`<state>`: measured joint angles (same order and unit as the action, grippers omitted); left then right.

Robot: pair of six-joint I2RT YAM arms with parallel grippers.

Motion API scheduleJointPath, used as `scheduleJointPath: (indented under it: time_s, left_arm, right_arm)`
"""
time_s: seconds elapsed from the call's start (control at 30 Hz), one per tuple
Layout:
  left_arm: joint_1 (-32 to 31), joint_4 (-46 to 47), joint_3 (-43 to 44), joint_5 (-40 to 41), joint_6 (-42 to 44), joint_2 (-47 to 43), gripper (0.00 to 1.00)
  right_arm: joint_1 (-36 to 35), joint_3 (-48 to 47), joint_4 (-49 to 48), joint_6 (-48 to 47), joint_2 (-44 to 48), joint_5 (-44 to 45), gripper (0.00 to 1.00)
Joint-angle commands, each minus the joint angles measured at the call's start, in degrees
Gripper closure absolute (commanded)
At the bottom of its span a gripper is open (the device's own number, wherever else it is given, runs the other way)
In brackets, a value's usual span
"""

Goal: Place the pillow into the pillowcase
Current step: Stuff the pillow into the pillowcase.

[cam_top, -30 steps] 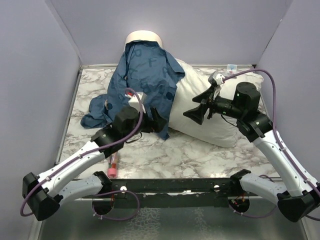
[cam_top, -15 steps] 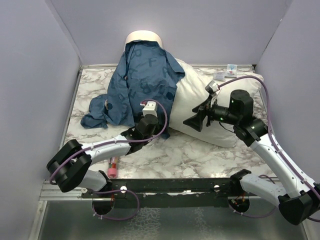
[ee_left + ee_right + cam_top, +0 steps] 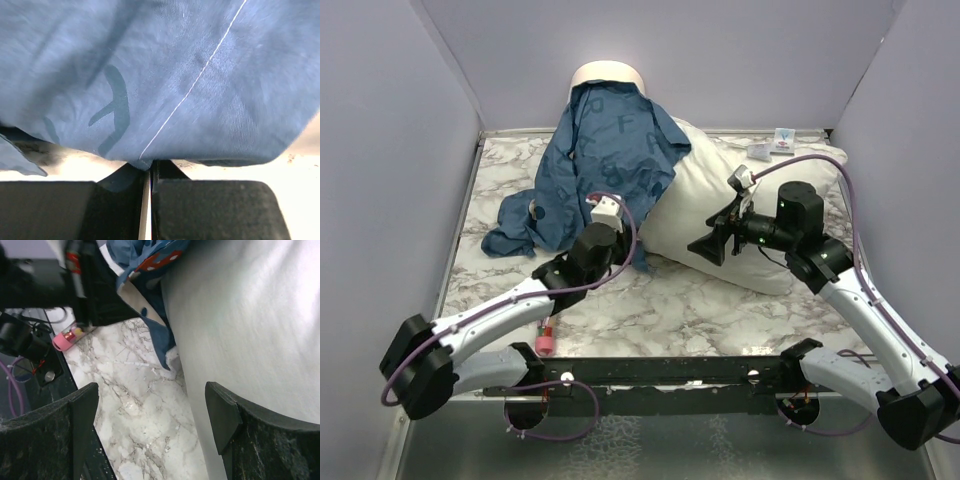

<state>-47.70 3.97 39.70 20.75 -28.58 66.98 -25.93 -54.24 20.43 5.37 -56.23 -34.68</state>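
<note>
Pinching pillowcase (image 3: 165, 75) edge with clenched left end effector (image 3: 151, 172); right end effector (image 3: 150, 402) released by pillow (image 3: 250, 315). Next: lift mouth open.

We're counting one pillow (image 3: 740, 215), one pillowcase (image 3: 610, 160), one cream cylinder (image 3: 608, 76) at upper centre and one pink-capped tube (image 3: 546, 338) at lower left.

Twin white-and-black arms on a black rail (image 3: 660, 372)
The left arm (image 3: 490, 315) and right arm (image 3: 875, 310) had glossy white shells between bulky black joints. A purple cable (image 3: 802, 158) trailed along each, and a small white camera box (image 3: 607, 210) topped each wrist. The left claw (image 3: 150, 175) and right claw (image 3: 150, 395) were matte black, the right one's broad fingers (image 3: 50, 440) scuffed.
</note>
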Motion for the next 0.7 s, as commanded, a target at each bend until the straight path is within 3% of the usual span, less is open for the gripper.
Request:
scheduleJointPath:
  time_s: [0.0, 0.1, 0.27, 0.47, 0.67]
  left_arm:
    - [0.14, -6.04, 4.15, -6.74, 4.38, -8.69, 0.98]
    - [0.09, -7.95, 7.36, -10.63, 5.26, -11.88, 1.00]
    - [0.14, -7.83, 14.22, -18.91, 6.87, -11.50, 1.00]
    - [0.70, -11.19, 20.37, -19.29, 8.75, -7.89, 1.00]
    - [7.76, -9.75, 21.90, -26.07, 3.23, -5.42, 1.00]
  right_arm:
    - [-0.50, -1.22, 1.40, -3.27, -0.89, 2.38, 0.14]
    - [-1.61, -1.82, 1.72, -3.88, -1.95, 6.79, 0.15]
    - [-6.95, -3.51, 2.44, -6.19, -3.46, 22.81, 0.15]
    - [-8.08, -4.87, 1.47, -9.51, -5.35, 31.93, 0.15]
    - [-8.08, -2.18, -1.98, -14.22, -8.66, 41.98, 0.13]
